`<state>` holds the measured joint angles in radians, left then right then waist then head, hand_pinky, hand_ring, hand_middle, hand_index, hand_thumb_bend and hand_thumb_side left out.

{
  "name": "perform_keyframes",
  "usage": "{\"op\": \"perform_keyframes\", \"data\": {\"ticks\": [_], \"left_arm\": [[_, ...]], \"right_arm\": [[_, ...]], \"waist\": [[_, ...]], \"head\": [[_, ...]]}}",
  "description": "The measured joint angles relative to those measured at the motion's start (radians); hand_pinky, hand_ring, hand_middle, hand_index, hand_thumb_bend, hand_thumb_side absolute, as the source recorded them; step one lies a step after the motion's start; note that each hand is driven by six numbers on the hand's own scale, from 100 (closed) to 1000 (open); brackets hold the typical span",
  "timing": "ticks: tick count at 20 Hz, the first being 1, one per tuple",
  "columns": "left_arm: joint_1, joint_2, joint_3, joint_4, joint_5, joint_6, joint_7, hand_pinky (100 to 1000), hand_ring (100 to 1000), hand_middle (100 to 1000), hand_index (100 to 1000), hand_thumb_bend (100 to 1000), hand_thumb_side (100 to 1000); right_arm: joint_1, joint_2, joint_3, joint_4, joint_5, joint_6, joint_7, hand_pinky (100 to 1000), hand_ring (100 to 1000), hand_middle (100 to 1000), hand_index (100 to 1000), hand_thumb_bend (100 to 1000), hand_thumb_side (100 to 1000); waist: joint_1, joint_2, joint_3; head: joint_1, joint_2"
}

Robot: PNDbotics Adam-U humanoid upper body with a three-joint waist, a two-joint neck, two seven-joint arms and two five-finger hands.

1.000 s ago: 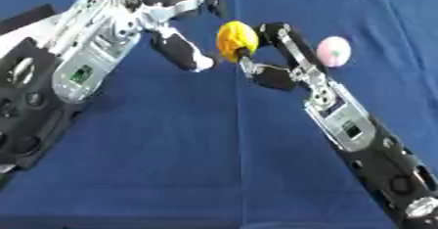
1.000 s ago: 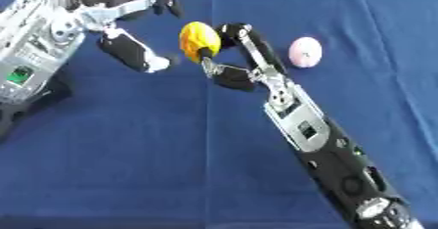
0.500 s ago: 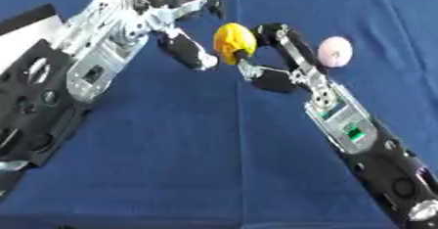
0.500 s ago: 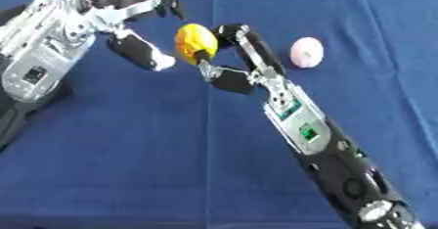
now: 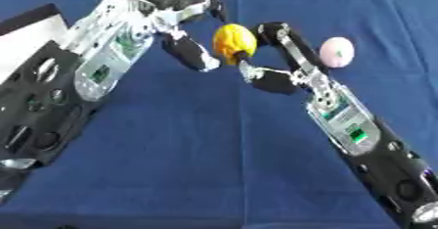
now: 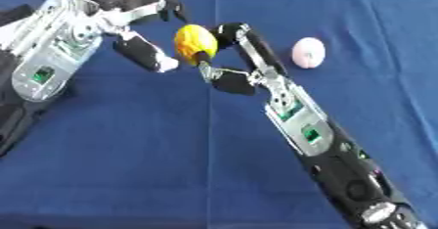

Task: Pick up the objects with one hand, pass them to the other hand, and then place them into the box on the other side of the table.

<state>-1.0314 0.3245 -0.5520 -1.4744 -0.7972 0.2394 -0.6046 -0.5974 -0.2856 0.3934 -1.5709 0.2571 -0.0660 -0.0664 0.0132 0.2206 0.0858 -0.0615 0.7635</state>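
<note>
A yellow, lemon-like object (image 5: 233, 42) is held above the blue table (image 5: 197, 164), pinched between the fingers and thumb of my right hand (image 5: 272, 69). My left hand (image 5: 184, 25) is right beside it on its left, thumb stretched down and fingers arched over the top, close to the yellow object but I cannot tell whether it touches. A pink round object (image 5: 336, 52) lies on the cloth to the right of my right hand.
A white box (image 5: 26, 34) with a dark rim shows at the left edge, partly behind my left arm. My right forearm (image 5: 359, 135) runs diagonally across the cloth toward the lower right.
My left hand has come closer to the yellow object, its thumb now nearly at it. The right hand holds the object in about the same place.
</note>
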Motion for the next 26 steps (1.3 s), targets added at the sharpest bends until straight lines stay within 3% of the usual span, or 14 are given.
{"op": "perform_keyframes", "data": {"ticks": [15,22,26], "left_arm": [[0.000,-0.020,-0.003,0.048,-0.041,-0.007,0.021,776,762,773,836,401,352],[0.001,-0.029,-0.006,0.063,-0.025,-0.014,0.028,759,739,744,801,296,332],[0.004,-0.033,-0.006,0.063,0.023,-0.018,0.035,752,724,730,787,291,345]], "right_arm": [[0.000,0.000,0.015,-0.013,0.022,-0.019,0.011,721,591,498,468,100,150],[0.000,-0.001,0.015,-0.013,0.022,-0.027,0.018,721,592,500,469,100,142],[0.000,-0.001,0.015,-0.013,0.029,-0.026,0.019,722,593,501,469,100,146]], "waist": [[0.000,0.000,-0.004],[0.000,0.000,-0.005],[0.000,0.000,-0.005]], "head": [[0.011,0.000],[0.011,0.000],[0.010,0.000]]}}
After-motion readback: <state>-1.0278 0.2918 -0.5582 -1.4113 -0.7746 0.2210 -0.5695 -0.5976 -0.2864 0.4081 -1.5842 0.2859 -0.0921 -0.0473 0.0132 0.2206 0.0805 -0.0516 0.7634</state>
